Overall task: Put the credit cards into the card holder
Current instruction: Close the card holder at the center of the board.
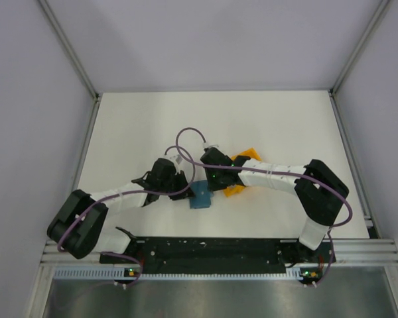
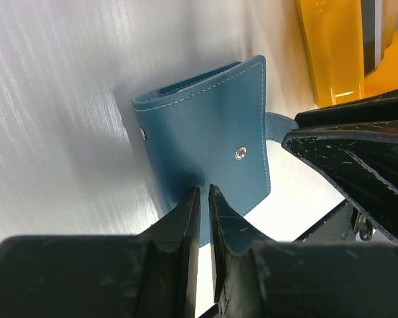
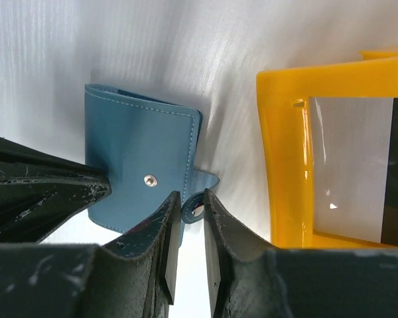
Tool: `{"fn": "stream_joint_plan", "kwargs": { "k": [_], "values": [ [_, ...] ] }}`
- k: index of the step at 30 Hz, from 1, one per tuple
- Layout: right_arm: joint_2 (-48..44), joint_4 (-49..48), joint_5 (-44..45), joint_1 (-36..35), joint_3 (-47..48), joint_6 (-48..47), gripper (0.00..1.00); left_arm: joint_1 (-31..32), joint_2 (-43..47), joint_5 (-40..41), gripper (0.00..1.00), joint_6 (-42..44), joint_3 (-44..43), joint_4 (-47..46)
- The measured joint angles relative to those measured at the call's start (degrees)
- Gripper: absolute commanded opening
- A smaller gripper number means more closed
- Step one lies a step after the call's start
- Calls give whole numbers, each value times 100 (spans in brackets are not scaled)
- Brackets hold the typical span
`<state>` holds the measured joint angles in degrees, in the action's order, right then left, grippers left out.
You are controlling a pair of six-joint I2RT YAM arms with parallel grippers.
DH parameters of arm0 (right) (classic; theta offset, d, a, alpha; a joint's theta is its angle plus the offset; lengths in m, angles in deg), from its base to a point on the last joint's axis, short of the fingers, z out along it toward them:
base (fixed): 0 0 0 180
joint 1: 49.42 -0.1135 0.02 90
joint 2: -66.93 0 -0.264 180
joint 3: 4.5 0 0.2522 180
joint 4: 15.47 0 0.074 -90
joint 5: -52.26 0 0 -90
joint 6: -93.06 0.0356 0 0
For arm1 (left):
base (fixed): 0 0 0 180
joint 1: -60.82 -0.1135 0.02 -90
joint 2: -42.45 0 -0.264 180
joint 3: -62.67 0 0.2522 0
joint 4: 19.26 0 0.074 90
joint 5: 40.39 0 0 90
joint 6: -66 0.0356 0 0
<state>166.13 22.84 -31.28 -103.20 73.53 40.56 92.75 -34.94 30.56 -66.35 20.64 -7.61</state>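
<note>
White table [image 1: 265,126] lies open beyond; the right arm's jaws pinch the card holder's [image 2: 205,142] tab, the left's rest on top of it.

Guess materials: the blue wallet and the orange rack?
Wallet: looks like smooth leather or faux leather, matte teal, with pale stitching along the edges and a small metal snap. Rack: likely moulded hard plastic, glossy orange-yellow, with rounded edges and sharp highlights. Neither can be confirmed from looks alone.

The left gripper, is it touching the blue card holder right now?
Touching. In the left wrist view the left gripper has its nearly closed fingertips resting on top of the card holder.
</note>
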Motion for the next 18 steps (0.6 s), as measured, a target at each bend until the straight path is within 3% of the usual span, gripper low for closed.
{"fn": "stream_joint_plan", "kwargs": {
  "k": [4, 11, 18],
  "values": [
    [0, 24, 0, -2, 2, 0, 15, 0, 2, 0, 15, -2, 26, -44],
    [-2, 37, 4, -2, 2, 4, 0, 0, 2, 0, 14, -4, 39, -70],
    [-2, 35, 11, -2, 2, 11, 0, 0, 2, -2, 13, -4, 46, -85]
  ]
}}
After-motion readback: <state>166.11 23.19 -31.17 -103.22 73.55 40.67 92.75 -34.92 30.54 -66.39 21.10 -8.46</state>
